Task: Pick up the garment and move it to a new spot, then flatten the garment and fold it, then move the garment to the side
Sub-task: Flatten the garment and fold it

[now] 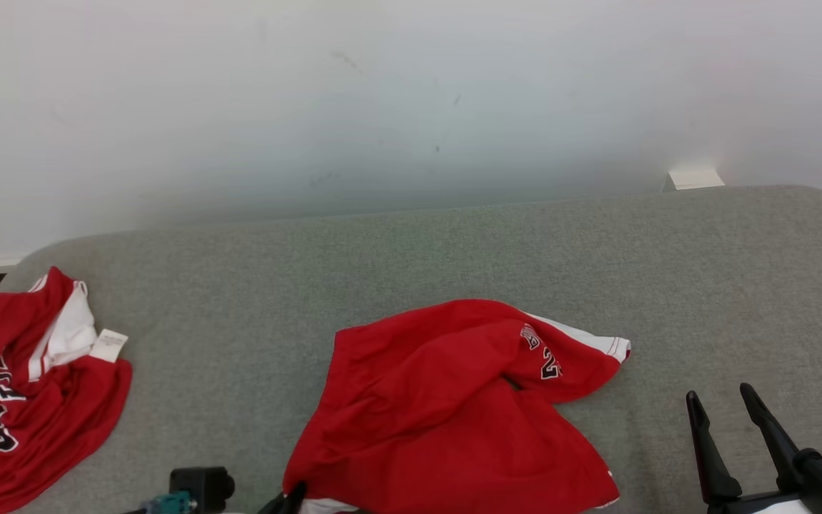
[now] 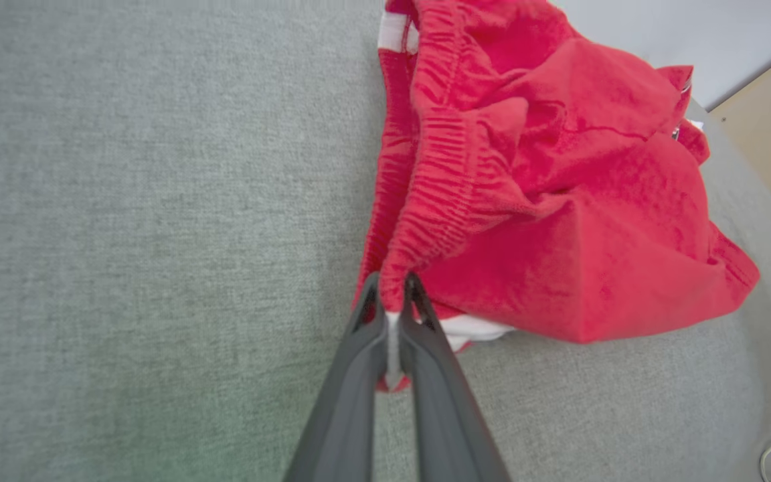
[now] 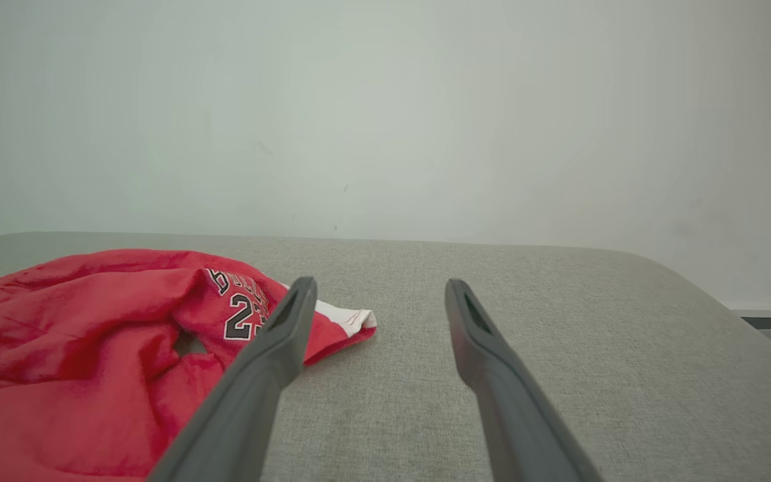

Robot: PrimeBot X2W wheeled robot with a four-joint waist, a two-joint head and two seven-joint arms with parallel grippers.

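Head view: grey surface, red shorts crumpled at its near middle. Left jaws clamped on the waistband corner; right jaws wide open, empty. Lift slowly, straight up, so the thin pinch doesn't slip.

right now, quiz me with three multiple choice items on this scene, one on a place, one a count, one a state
1. Where on the grey surface does the jersey lie?
A) left end B) middle C) right end
2. How many red garments lie on it?
A) one B) two C) three
3. What is the left gripper doing?
A) standing open B) shut on nothing C) shut on the red shorts

Answers: A, the jersey sits far left in the head view; B, jersey plus shorts; C, its fingers pinch the shorts' edge.
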